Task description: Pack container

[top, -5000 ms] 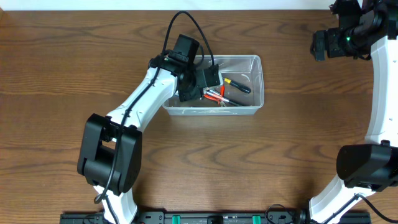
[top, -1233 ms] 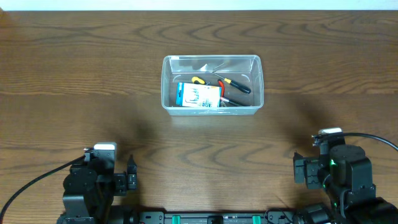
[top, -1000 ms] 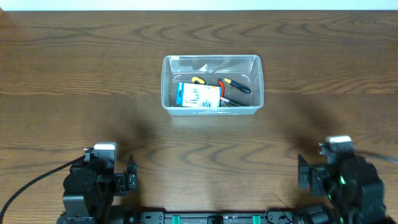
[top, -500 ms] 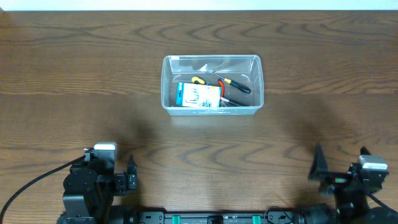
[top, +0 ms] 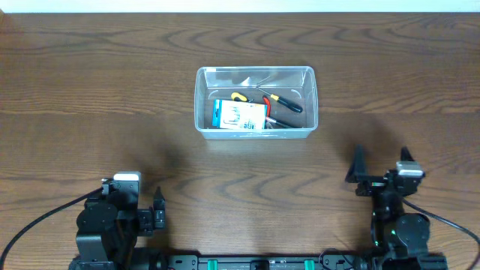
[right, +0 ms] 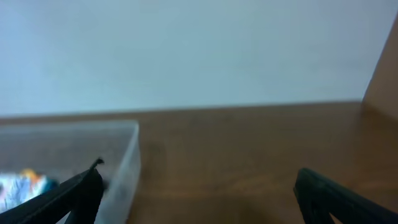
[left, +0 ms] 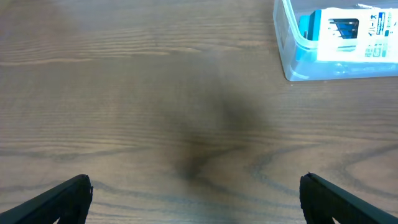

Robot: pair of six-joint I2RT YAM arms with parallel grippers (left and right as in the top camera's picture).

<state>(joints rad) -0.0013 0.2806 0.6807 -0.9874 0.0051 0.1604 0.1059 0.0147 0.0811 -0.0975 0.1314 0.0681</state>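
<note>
The container [top: 201, 99] is a clear rectangular bin at the table's centre. Inside it lie a blue-and-white box [top: 238, 116], a yellow-and-black screwdriver [top: 286, 102] and a red-handled tool [top: 268, 114]. My left gripper [top: 156, 212] is folded back at the near left edge, open and empty. In the left wrist view this gripper [left: 193, 180] hangs over bare wood, with the container [left: 287, 53] and the box [left: 348, 34] at the upper right. My right gripper [top: 381, 166] stands open and empty at the near right. The right wrist view is blurred, showing that gripper [right: 199, 174] and the container's corner [right: 127, 162].
The brown wooden table [top: 90, 112] surrounds the bin on every side. A pale wall [right: 199, 50] rises behind the table's far edge. A black rail [top: 255, 262] runs along the near edge between the two arm bases.
Five seconds ago the left arm reached into the container; the box now lies there and that arm is folded back. Over the last second the right arm shifted at the near right edge.
</note>
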